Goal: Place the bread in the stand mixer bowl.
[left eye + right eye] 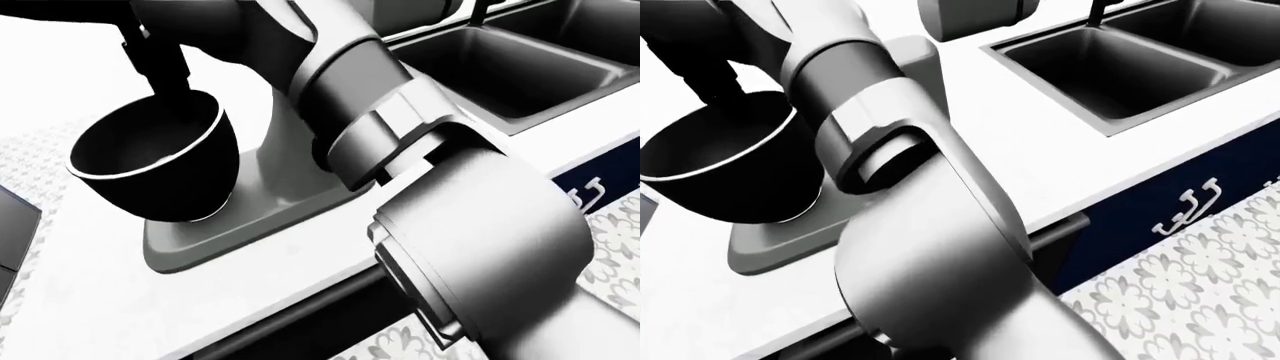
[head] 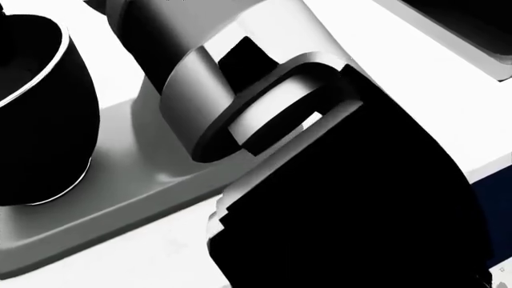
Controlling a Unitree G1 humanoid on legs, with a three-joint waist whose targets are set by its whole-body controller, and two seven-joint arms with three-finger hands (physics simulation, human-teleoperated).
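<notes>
The stand mixer bowl is dark with a bright rim and sits on the mixer's grey base at the left of the left-eye view. My right arm crosses from the bottom right up to the top left. Its dark fingers hang at the bowl's upper rim and dip toward its inside. Shadow hides how the fingers are set. A small pale bit of the bread shows inside the bowl in the left-eye view, but the rest of the bowl's inside is too dark to read. In the head view my own arm fills most of the picture as a black shape.
The mixer stands on a white counter. A double steel sink is sunk into it at the upper right. Below the counter edge are a navy cabinet with a metal handle and a patterned floor.
</notes>
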